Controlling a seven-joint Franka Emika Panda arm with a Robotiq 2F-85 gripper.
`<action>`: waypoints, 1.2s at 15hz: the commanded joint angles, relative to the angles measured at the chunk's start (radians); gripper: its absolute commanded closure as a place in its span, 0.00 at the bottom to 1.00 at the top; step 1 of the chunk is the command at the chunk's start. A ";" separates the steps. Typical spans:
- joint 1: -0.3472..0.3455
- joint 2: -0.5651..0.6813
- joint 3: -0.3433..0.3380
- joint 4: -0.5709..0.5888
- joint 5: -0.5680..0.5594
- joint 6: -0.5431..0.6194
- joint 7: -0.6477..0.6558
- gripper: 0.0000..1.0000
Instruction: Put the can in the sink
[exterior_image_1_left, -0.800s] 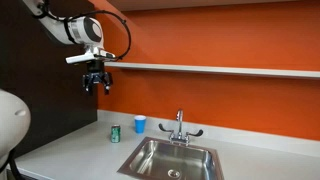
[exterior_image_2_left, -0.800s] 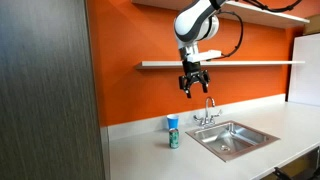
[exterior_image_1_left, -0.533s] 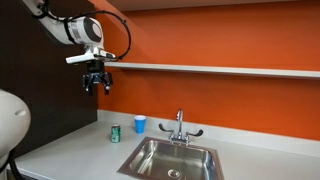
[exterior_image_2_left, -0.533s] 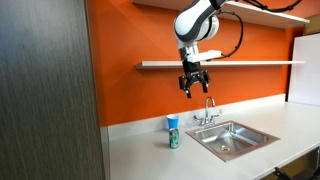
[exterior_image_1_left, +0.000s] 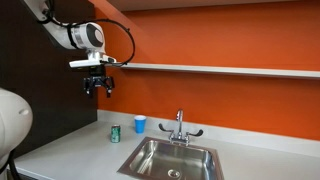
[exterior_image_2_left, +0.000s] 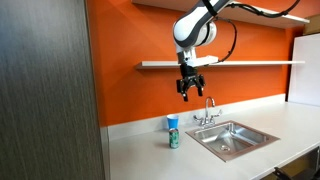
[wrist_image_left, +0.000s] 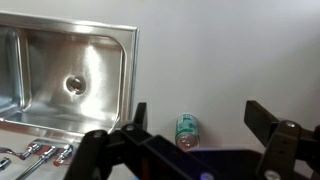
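Task not started. Small green cylindrical drink can with silvery top (exterior_image_1_left: 114, 133) stands upright on the pale grey tabletop (exterior_image_1_left: 75, 148), just beside the rectangular stainless steel sink (exterior_image_1_left: 145, 155), near the small blue cup (exterior_image_1_left: 139, 124). Sink basin looks empty in the wrist view.

The black gripper (exterior_image_1_left: 97, 88) hangs high above the can, fingers spread, nothing between them; the wrist view shows the can (wrist_image_left: 187, 128) in the gap, far below.

Left to do: descend, grasp, lift, carry over the rim, release.

Room: the drop is open air. White wall shelf (exterior_image_1_left: 200, 68) sits beside the gripper. The cup and chrome faucet (exterior_image_1_left: 180, 125) crowd the can's back side; the sink rim is close.
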 joint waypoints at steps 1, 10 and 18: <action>0.022 0.032 -0.030 0.002 0.017 0.066 -0.118 0.00; 0.015 0.156 -0.050 0.031 -0.012 0.148 -0.144 0.00; 0.025 0.290 -0.056 0.059 -0.017 0.244 -0.131 0.00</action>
